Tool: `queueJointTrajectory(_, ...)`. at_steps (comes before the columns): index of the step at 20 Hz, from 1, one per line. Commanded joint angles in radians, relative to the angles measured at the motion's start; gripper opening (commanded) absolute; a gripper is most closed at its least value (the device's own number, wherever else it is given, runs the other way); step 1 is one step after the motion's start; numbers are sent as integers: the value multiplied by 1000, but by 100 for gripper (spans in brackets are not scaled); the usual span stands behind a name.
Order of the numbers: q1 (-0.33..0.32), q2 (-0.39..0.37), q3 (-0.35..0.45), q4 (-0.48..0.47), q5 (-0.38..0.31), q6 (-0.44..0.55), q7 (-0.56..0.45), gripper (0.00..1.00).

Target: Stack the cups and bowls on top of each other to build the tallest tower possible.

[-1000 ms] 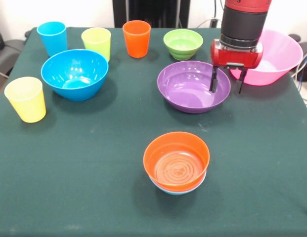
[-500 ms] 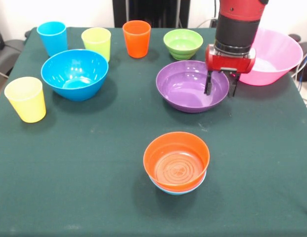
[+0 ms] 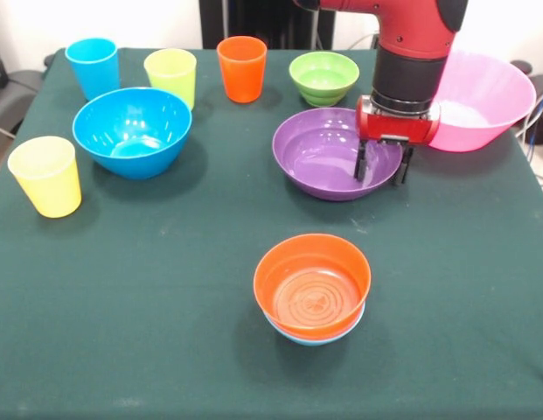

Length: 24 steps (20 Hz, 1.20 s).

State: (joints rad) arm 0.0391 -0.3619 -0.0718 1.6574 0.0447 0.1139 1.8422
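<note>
Plenty of bare worktop (image 3: 446, 289) is lying open around the orange-on-light-blue tower (image 3: 312, 289) near the front edge. Over the purple bowl (image 3: 328, 164), the hand (image 3: 379, 166) is straddling its right rim, fingers apart, gripping nothing.

The gripper (image 3: 379, 166) straddles the purple bowl's (image 3: 328, 162) rim on its pink bowl (image 3: 485, 92) side, fingers apart. The green bowl (image 3: 323, 77) sits behind the purple bowl; the orange bowl (image 3: 312, 284), nested in a light-blue one, lies well before it.
</note>
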Motion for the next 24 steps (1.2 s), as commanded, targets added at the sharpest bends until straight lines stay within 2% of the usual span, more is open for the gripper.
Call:
queueJointTrajectory(1,-4,87,51,-58,13,-34,144,100)
queueJointTrajectory(9,-2,75,48,-52,17,-18,145,100)
queueJointTrajectory(16,-5,72,48,-61,-24,-56,113,100)
queueJointTrajectory(24,-11,55,60,-44,-9,-36,125,100)
